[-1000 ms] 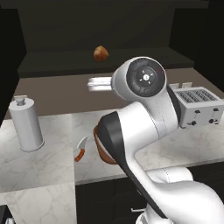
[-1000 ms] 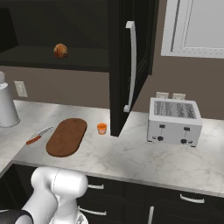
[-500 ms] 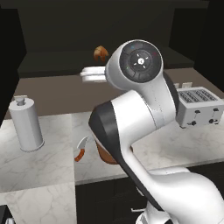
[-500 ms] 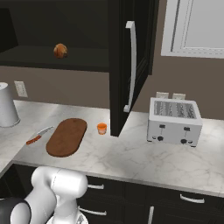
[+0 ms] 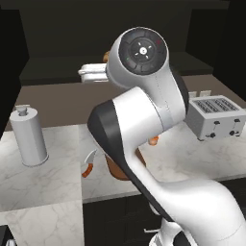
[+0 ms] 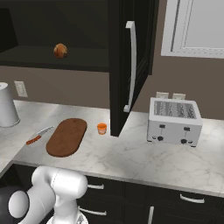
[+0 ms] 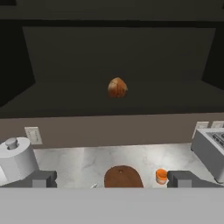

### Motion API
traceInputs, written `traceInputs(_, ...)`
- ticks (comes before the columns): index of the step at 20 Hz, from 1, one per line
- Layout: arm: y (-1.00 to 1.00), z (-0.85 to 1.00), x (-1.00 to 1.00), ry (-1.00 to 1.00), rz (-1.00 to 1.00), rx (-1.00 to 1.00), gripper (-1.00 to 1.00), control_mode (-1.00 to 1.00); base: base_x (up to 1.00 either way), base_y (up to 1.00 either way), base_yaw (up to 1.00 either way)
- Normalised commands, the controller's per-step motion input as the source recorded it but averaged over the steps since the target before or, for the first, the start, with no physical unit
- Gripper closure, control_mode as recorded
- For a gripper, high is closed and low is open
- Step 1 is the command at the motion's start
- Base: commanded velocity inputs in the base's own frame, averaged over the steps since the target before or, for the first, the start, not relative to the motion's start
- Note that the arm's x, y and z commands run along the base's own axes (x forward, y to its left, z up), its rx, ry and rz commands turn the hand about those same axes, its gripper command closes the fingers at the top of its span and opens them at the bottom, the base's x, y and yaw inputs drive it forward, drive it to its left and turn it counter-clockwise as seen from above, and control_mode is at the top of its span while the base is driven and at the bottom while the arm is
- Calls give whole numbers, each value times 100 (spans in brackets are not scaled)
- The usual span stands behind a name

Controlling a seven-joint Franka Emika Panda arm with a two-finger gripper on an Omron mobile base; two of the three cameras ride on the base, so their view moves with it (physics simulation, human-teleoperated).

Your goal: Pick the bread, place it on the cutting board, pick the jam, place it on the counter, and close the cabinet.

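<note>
The bread (image 6: pixel 60 50) is a round brown roll lying on the shelf inside the open black cabinet (image 6: pixel 130 65); it also shows as bread (image 7: pixel 117 87) straight ahead of the hand, some way off. My gripper (image 7: pixel 112 179) is open and empty, with one fingertip (image 7: pixel 41 178) at each side of the hand view. Below on the counter (image 6: pixel 131 157) lie the dark oval cutting board (image 6: pixel 66 136) and, to its right, the small orange jam (image 6: pixel 102 128). Jam (image 7: pixel 161 176) and board (image 7: pixel 123 176) show low in the hand view. My arm hides most of the bread in the left base view.
An orange-handled knife (image 6: pixel 38 134) lies left of the board. A grey canister (image 6: pixel 5 105) stands at the far left, and a silver toaster (image 6: pixel 175 121) at the right. The open cabinet door hangs above the counter just right of the jam.
My arm has lifted and its hand has risen to shelf height in front of the bread. Bread, jam, board and door have not moved.
</note>
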Motion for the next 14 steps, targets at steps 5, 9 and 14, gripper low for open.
traceInputs(5, 1, 0, 35, 0, 0, 0, -100, -100, 0, 0, 0)
traceInputs(9, 0, 0, 33, 0, 0, 0, -100, -100, 0, 0, 0)
traceInputs(14, 0, 4, 35, 1, 0, 0, -100, -100, 0, 0, 0)
